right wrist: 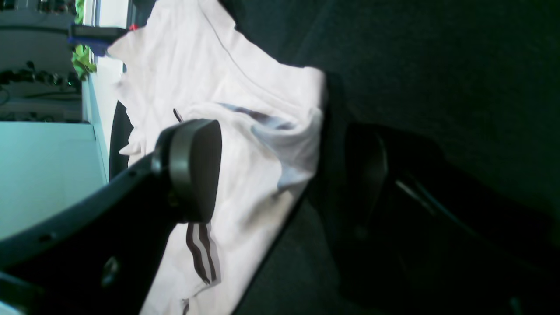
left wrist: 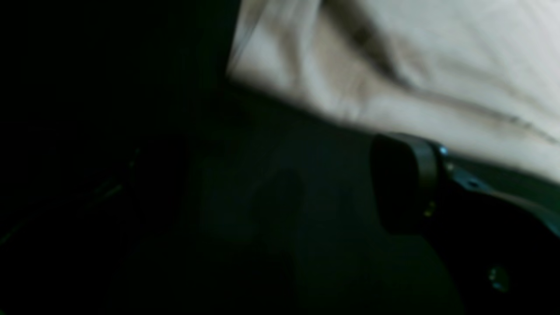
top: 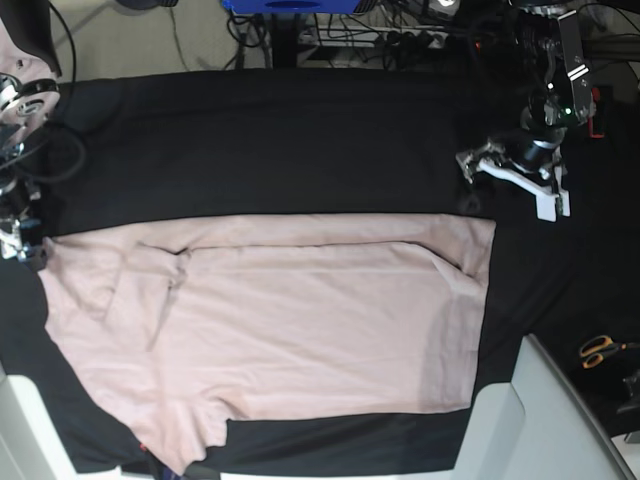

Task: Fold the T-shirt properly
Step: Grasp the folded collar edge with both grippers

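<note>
The pale pink T-shirt (top: pixel 300 320) lies spread flat on the black tablecloth (top: pixel 300 140), with a fold along its far edge. My right gripper (top: pixel 22 240) is at the shirt's left edge. In the right wrist view the right gripper (right wrist: pixel 280 175) is open, its two fingers straddling the edge of the T-shirt (right wrist: pixel 245 131). My left gripper (top: pixel 510 185) hovers over black cloth just beyond the shirt's far right corner. In the blurred left wrist view the left gripper (left wrist: pixel 280 188) is open with nothing in it, and the T-shirt (left wrist: pixel 393 57) lies just past one pad (left wrist: pixel 407 183).
Orange-handled scissors (top: pixel 600 350) lie at the right edge. A pale grey panel (top: pixel 560 420) cuts across the near right corner. Cables and a blue object (top: pixel 290 5) sit beyond the table's far edge.
</note>
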### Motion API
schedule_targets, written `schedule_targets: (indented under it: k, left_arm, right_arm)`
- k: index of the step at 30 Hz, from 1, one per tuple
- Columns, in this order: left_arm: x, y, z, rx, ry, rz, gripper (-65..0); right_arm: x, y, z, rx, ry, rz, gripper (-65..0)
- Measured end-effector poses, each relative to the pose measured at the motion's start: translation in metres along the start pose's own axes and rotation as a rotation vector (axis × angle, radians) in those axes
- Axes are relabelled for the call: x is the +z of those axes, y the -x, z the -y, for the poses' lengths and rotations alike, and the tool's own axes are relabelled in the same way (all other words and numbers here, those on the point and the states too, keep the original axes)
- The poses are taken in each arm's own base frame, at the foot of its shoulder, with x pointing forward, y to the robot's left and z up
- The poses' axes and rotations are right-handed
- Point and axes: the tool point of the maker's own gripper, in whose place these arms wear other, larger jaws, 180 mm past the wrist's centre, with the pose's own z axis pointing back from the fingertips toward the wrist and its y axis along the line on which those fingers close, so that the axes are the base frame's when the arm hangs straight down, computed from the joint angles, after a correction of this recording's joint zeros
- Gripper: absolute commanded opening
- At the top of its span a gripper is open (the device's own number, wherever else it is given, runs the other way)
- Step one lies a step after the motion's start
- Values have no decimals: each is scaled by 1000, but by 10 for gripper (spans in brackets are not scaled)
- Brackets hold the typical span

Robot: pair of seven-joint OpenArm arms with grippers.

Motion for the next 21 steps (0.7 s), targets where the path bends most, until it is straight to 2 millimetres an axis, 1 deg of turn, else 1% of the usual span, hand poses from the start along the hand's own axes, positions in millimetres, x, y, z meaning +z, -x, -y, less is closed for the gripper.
schedule_targets:
  k: [2,4,6,7,8,9,13,14,15,17,21]
  left_arm:
    - [-2,2,6,30,6,12,-3]
    - [-3,10,12,38,21,-13,-5]
    - [-3,12,10,45,14,-17,-7]
    - [-4,13,8,49,10,-18,-7]
    - [-6,13,7,59,5,-12,-5]
    - [-8,14,8,69,6,-10,-5]
    - [-15,25,1,166,-23,-12,-3]
    - [-15,25,-3,197,-35,2,-3]
    - [-15,24,-8,224,-46,12,-3]
    - [-17,18,-14,252,-65,35,-3]
    - [-27,11,-11,275,-57,48,-7]
  right_arm:
    - [-5,6,-7,37,-4,-27,-231]
    - [-9,16,-15,65,-15,-67,-231]
    - [-12,22,-21,65,-30,-76,-233]
    - [-12,23,-22,61,-33,-77,-248]
    - [-13,25,-22,61,-35,-80,-278]
    - [-13,27,-21,58,-29,-89,-333]
    - [-10,40,-11,61,-1,-137,-650]
    - [-10,43,-9,74,7,-151,-650]
    - [-10,43,-10,71,5,-150,-632]
    - [-10,44,-10,72,5,-154,-647]
    - [-10,44,-10,72,6,-154,-650]
